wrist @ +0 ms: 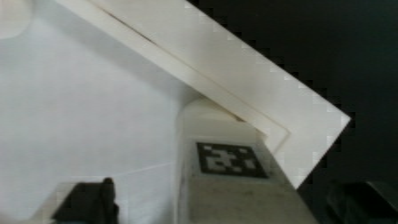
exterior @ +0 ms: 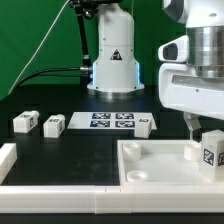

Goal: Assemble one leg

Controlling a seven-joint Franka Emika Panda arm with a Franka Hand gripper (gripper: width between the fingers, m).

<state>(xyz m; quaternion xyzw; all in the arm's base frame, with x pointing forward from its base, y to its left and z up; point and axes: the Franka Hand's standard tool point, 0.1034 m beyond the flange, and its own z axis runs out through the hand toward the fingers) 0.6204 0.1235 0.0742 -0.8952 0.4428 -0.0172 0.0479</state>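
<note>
Standing upright in a corner of the large white tray-like part [exterior: 150,165], the leg [exterior: 211,150] is seen directly below the gripper [exterior: 200,131], with its square tag facing outward. The gripper is lowered over the leg, a dark fingertip [wrist: 89,200] being visible just beside it in the wrist view, and the leg is not clamped. Three more legs [exterior: 25,122] and the marker board [exterior: 111,122] are laid on the black surface [exterior: 80,155], well apart from the gripper toward the exterior view's left.
</note>
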